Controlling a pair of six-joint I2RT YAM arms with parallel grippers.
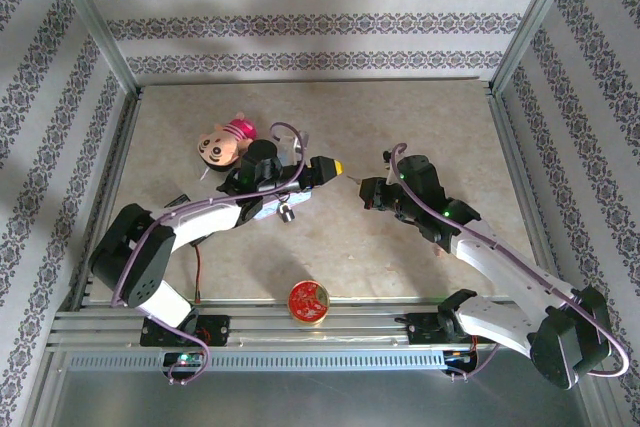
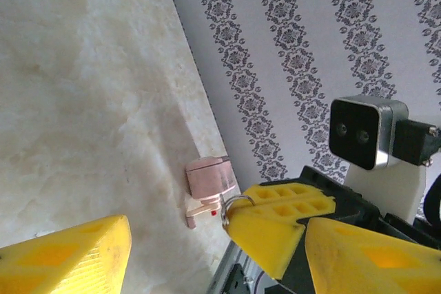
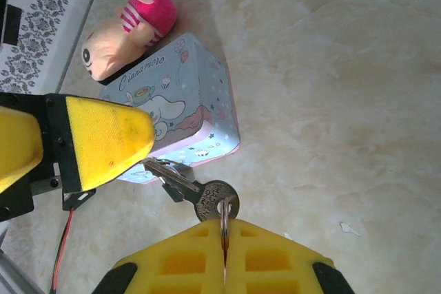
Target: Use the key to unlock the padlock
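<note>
Left arm point(image 1: 190, 222): elbow folding out to the left, forearm reaching right toward centre; left gripper point(image 1: 334, 167) holding its fingers point(image 2: 69, 259) spread wide.
Right arm point(image 1: 510, 277): stretching up-left from its base; right gripper point(image 1: 368, 192) facing the left one, fingers point(image 3: 275, 259) pinching together on the key point(image 3: 215, 201) ring.

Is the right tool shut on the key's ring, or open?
Shut. The right tool has its yellow fingers pressed together on the ring, with the key just beyond them.
</note>
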